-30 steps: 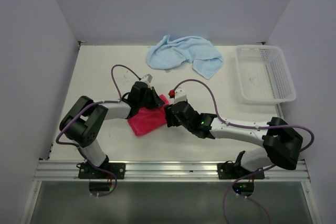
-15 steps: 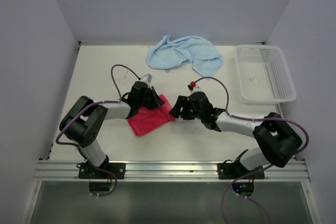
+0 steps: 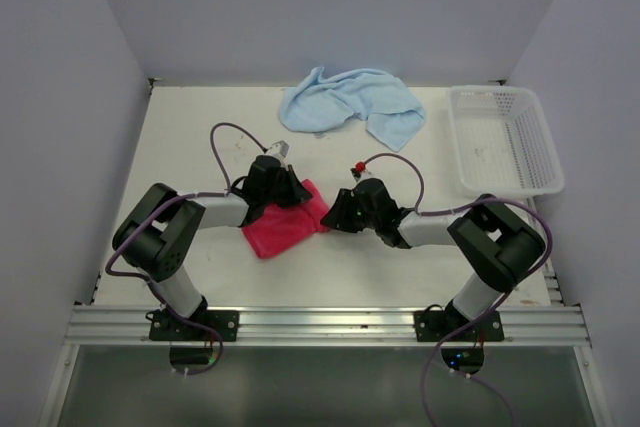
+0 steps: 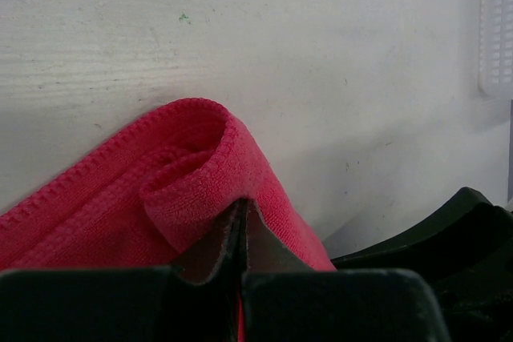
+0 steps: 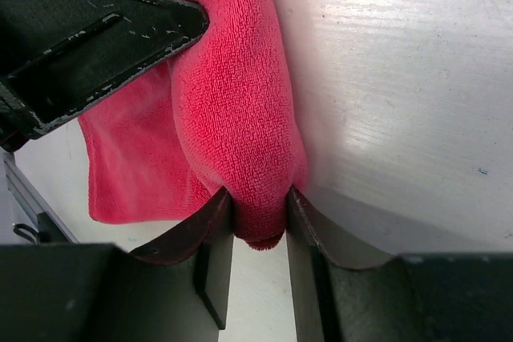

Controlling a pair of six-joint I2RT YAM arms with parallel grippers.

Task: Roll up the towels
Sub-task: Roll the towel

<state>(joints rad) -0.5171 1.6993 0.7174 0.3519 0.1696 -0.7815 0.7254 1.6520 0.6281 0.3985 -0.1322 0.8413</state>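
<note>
Landmark: white plastic mesh basket (image 3: 510,190), the reference for every place below.
Red towel: the red-pink terry-cloth towel (image 3: 285,225) lies well to the left of the basket and nearer the arm bases, one long edge curled over into a loose roll.
Blue towel: the light blue terry-cloth towel (image 3: 350,105) lies crumpled just left of the basket, level with its far end, apart from both arms.
Left gripper (image 4: 240,214): on the side of the red towel toward the basket, at the roll's end farther from the arm bases, jaws pressed together with a thin layer of the curled edge pinched at the tips.
Right gripper (image 5: 258,202): at the towel end that faces the basket, its two fingers (image 5: 210,222) touching either side of the rolled end and squeezing it narrow.
Just changed: a moment ago the right gripper had drawn off toward the basket with wider jaws; it has come back and closed on the roll's end.
Meaning: both ends of the roll now look held, so rolling of the red towel can likely go on; it is only partly rolled.
Count: two towels, one basket, two grippers.
Progress: blue towel not yet rolled.
</note>
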